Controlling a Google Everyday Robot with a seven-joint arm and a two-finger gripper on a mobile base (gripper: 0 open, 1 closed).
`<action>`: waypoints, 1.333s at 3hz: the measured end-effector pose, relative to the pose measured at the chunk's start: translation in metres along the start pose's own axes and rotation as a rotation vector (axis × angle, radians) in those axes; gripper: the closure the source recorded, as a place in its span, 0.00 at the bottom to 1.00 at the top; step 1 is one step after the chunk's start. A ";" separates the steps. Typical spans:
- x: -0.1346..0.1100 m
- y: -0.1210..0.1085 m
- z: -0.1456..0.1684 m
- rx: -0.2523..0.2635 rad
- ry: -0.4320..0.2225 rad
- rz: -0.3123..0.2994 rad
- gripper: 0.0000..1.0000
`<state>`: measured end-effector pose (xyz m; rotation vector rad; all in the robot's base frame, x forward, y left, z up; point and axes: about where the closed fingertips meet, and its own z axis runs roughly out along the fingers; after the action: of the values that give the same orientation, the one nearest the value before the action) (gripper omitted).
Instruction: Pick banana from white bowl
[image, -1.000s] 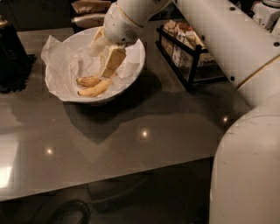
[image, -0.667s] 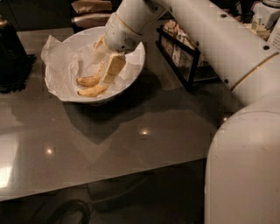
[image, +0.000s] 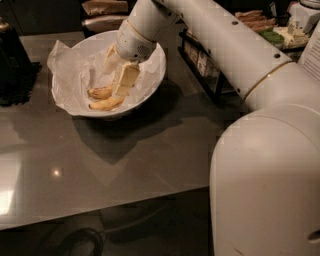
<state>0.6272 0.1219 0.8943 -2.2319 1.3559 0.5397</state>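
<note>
The gripper (image: 120, 91) is inside the white bowl (image: 159, 75), just above the banana (image: 106, 103) on the paper (image: 70, 75). It is partly open.

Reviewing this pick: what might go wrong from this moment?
1. The claw is down inside the white bowl, just above the banana. Crumpled paper lines the bowl around both, so a grasp may catch paper and drag it out with the fruit.
2. Nothing holds the bowl on the glossy table. A sideways push from the claw might slide or tip it.
</note>
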 end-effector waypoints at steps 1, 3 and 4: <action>0.006 0.000 0.012 -0.031 -0.003 0.009 0.36; 0.025 0.020 0.036 -0.098 -0.018 0.073 0.34; 0.026 0.021 0.039 -0.104 -0.018 0.075 0.34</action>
<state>0.6163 0.1178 0.8446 -2.2593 1.4373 0.6692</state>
